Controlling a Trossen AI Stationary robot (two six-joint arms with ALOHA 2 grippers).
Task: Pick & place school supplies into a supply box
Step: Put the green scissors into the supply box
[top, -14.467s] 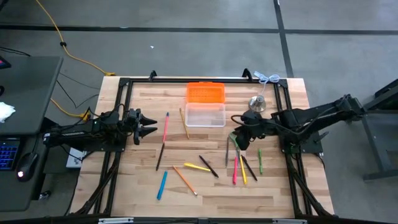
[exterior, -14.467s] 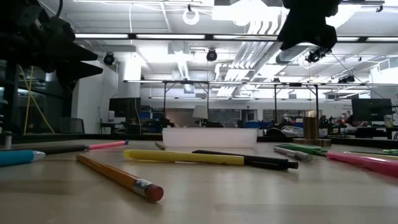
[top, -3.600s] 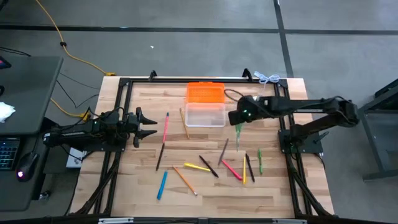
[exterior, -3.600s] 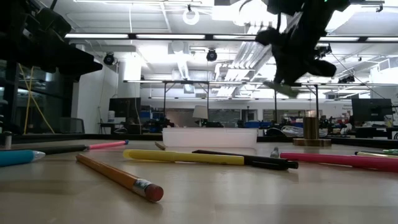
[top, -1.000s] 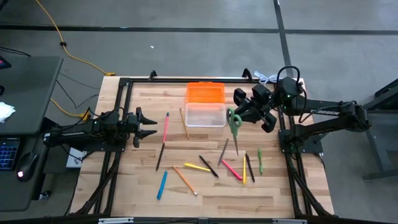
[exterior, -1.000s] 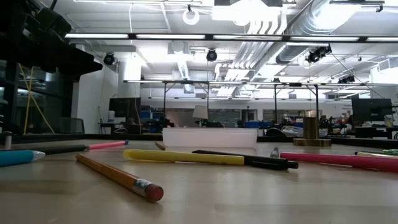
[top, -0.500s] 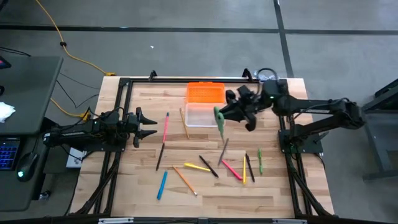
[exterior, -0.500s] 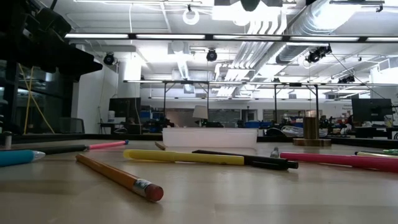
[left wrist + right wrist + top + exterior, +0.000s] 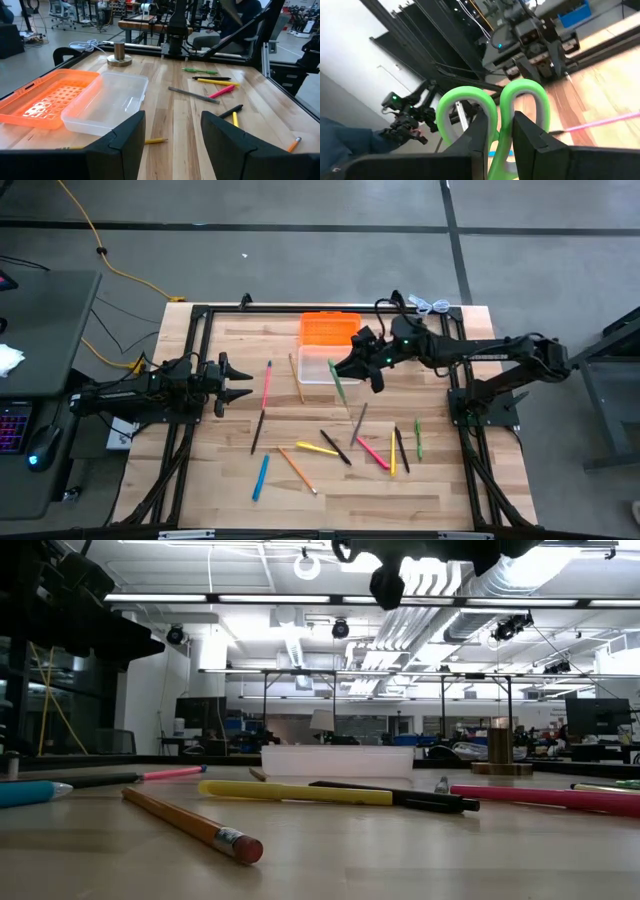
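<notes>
The right gripper (image 9: 349,367) sits just above centre in the high view, over the right end of the clear box (image 9: 322,364), with its arm reaching in from the right edge of the bench (image 9: 230,480). It is clamped on the green scissors (image 9: 337,381); in the right wrist view its two dark fingers (image 9: 479,135) pinch the stem between the two green handle loops (image 9: 520,100). In the high view the scissors hang as a thin green streak across the box's right end, slanting down toward the bench.

The box lies in the upper middle of the high view, and the orange lid (image 9: 329,329) lies touching its far side. In the left wrist view the box (image 9: 107,102) shows nothing inside it.

The left gripper (image 9: 236,382) waits at middle left in the high view, its fingers spread apart and holding nothing, well apart from the box.

The other supplies lie loose on the bench. A pink pen (image 9: 267,383) and a wooden pencil (image 9: 296,378) lie left of the box, with a black pen (image 9: 258,432) and a blue pen (image 9: 260,477) below them. Toward lower centre are a yellow pen (image 9: 315,448) and an orange pencil (image 9: 297,470). Right of these, a grey pencil (image 9: 358,423), a second pink pen (image 9: 372,452), and a green pen (image 9: 418,439) lie close together. A small metal weight (image 9: 119,55) stands past the box in the left wrist view.
</notes>
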